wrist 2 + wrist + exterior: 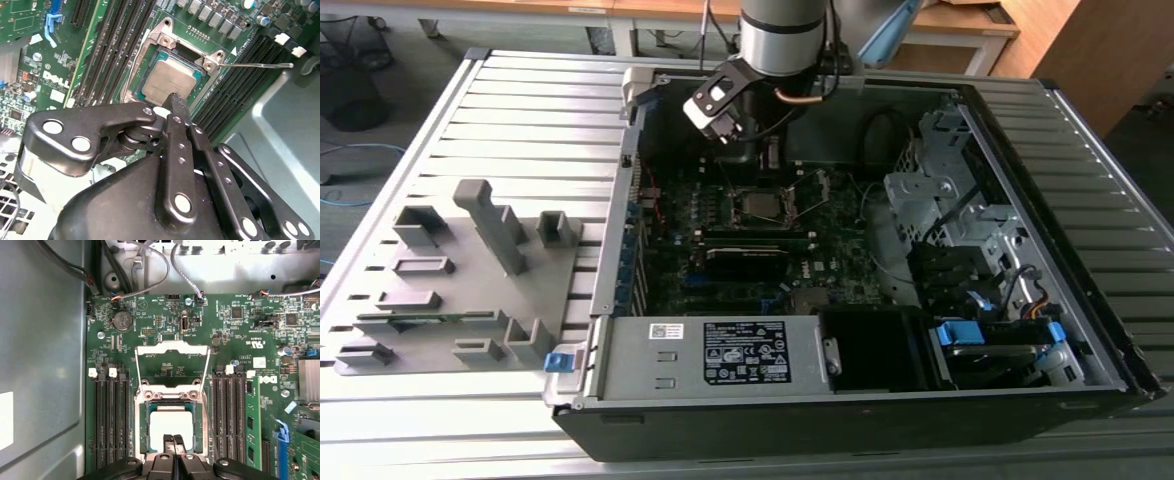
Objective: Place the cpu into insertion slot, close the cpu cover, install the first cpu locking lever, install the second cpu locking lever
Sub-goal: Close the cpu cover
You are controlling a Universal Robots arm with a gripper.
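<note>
The cpu (pixel 171 426) lies flat in the insertion slot (pixel 141 426) on the green motherboard; its silver-grey top also shows in the second wrist view (pixel 170 82). The cpu cover (pixel 172 346), a thin silver frame with a square window, stands swung back off the socket. A thin wire locking lever (pixel 255 64) sticks out beside the socket, unlatched. My gripper (pixel 174 441) hovers just over one edge of the cpu, its black fingers (pixel 176 102) pressed together with nothing between them. In the exterior view my gripper (pixel 744 150) hangs above the socket (pixel 758 206) inside the open computer case.
Black memory slots (pixel 109 425) flank the socket on both sides, one holding a green module (pixel 252 425). Cables (pixel 150 270) hang near the case wall. In the exterior view, the power supply (pixel 707 352) lies at the front, drive cages (pixel 947 210) on the right, a grey fixture tray (pixel 454 270) on the left.
</note>
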